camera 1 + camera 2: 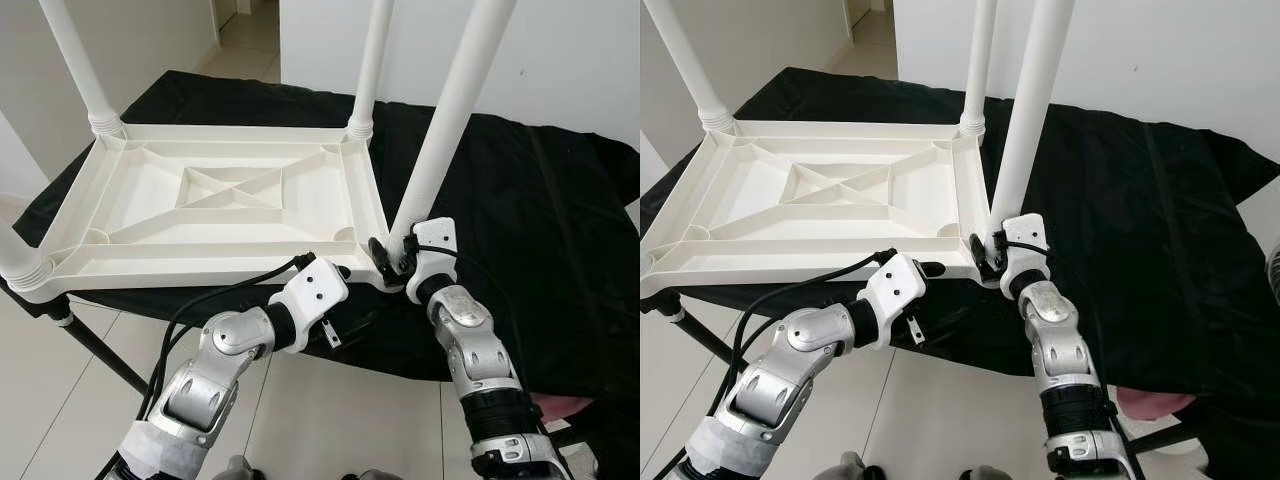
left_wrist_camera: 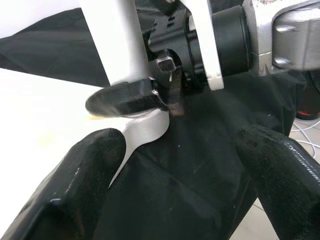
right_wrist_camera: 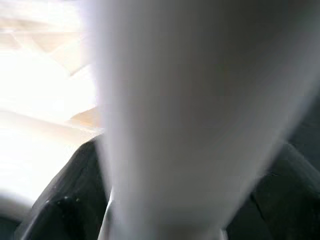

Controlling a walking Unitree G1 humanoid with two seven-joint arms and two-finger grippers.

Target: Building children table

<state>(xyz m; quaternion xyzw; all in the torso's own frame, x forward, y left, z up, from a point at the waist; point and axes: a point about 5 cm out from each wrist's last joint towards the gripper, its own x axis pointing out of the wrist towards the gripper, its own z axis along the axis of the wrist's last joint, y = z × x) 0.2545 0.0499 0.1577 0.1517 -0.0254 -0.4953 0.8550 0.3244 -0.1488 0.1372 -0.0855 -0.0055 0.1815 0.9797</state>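
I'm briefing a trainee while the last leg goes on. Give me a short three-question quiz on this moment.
1. True or false: the white tabletop lies upside down on the black cloth.
2. Which gripper is around the fourth leg? A) left gripper B) right gripper C) neither
3. Fill in: the left gripper hangs open by the tabletop's near ____ corner.

Key:
1. True; its ribbed underside faces up.
2. B; the right gripper grasps the leg's lower end at the corner.
3. Right; its fingers are spread, holding nothing.
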